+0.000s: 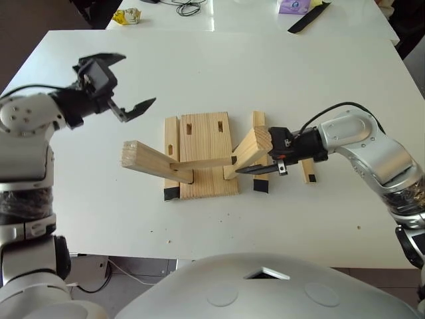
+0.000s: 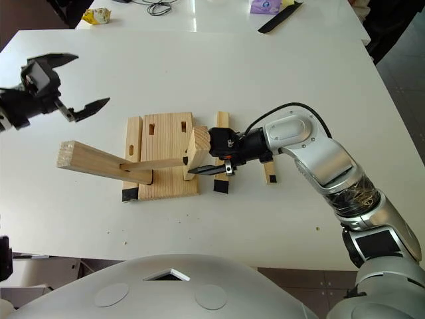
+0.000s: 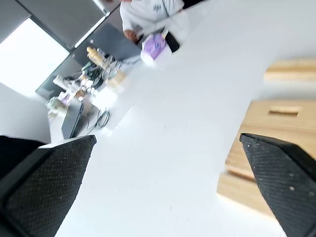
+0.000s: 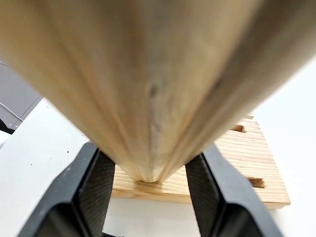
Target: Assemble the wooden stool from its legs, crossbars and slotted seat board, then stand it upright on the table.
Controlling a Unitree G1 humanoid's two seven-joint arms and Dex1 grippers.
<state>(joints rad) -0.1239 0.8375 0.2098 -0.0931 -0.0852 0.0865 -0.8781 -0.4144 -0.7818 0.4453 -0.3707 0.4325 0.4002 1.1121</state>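
The slotted seat board (image 1: 207, 143) lies flat at mid-table. Standing upright in it is a joined frame: a left leg (image 1: 147, 163), a thin crossbar (image 1: 202, 163) and a right leg (image 1: 253, 147). My right gripper (image 1: 256, 159) is shut on that right leg, which the right wrist view shows as the leg (image 4: 153, 84) clamped between both fingers (image 4: 94, 192), with the board (image 4: 247, 163) behind. My left gripper (image 1: 136, 80) hangs open above the table, up and left of the board, holding nothing; its pads (image 3: 44, 187) frame mostly bare table.
A loose leg (image 1: 171, 136) lies along the board's left edge. Another leg (image 1: 259, 121) and a short piece (image 1: 307, 174), both with black ends, lie to the right. Cables, a yellow packet (image 1: 126, 16) and a purple box (image 1: 293, 6) sit on the far table.
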